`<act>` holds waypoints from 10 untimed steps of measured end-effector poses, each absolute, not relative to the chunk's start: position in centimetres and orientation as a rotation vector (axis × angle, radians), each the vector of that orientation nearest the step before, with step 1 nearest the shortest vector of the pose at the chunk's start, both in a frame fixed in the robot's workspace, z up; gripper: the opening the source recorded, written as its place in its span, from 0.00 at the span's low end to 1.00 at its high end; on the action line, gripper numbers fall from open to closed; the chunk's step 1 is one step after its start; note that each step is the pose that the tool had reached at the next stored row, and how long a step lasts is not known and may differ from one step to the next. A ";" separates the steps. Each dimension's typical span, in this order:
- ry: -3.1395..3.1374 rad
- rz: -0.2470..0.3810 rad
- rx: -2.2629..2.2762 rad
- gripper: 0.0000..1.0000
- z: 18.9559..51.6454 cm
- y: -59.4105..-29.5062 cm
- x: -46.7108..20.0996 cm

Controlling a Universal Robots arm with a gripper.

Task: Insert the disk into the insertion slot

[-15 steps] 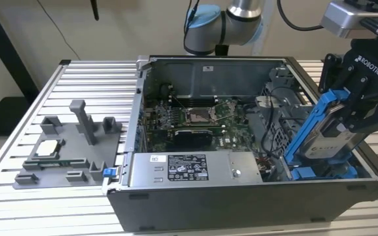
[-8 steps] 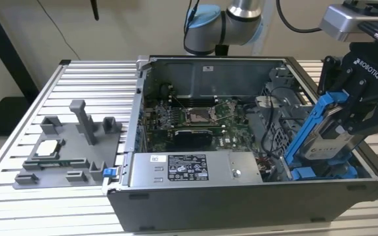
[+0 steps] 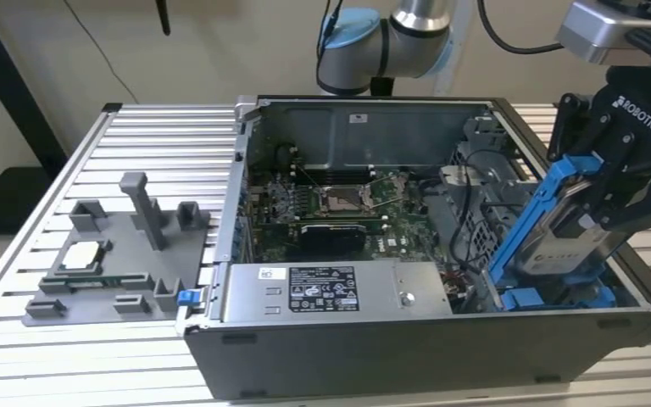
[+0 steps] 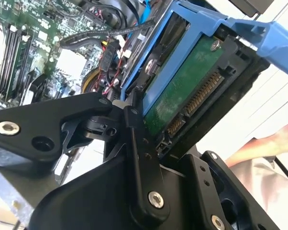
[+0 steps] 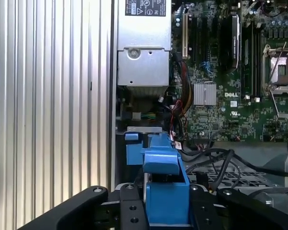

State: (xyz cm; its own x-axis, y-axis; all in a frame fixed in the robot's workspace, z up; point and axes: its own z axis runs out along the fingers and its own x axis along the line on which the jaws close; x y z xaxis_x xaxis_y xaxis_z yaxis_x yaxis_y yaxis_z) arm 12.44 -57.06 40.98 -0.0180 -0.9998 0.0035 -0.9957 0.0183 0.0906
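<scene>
Pincer (image 3: 610, 212) is pinched onto the upper end of the disk (image 3: 563, 248), with the blue carrier frame squeezed between its fingers in the first wrist view. I've got the disk hanging at a steep tilt inside the open computer case (image 3: 337, 356) on the slatted bench (image 3: 77, 170), at the exterior view's right. Its lower end is just above the blue rails of the insertion slot (image 3: 552, 298), not seated as far as I can tell. My guess is the drive is dense and totally rigid, so it'll hang heavy off one end, and the plastic frame probably flexes a bit. The second wrist view shows the bare green circuit board and connector (image 4: 196, 98) on its underside, so that's the fragile part. I'd only ever squeeze the side edges, never that face. Loose cables (image 3: 473, 191) sit close beside the bay too.
</scene>
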 end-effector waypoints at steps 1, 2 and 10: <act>-2.191 -0.100 2.152 0.00 41.0 -57.1 12.5; -2.189 -0.104 2.150 0.00 41.0 -57.1 12.5; -2.181 -0.109 2.150 0.00 40.8 -57.1 13.1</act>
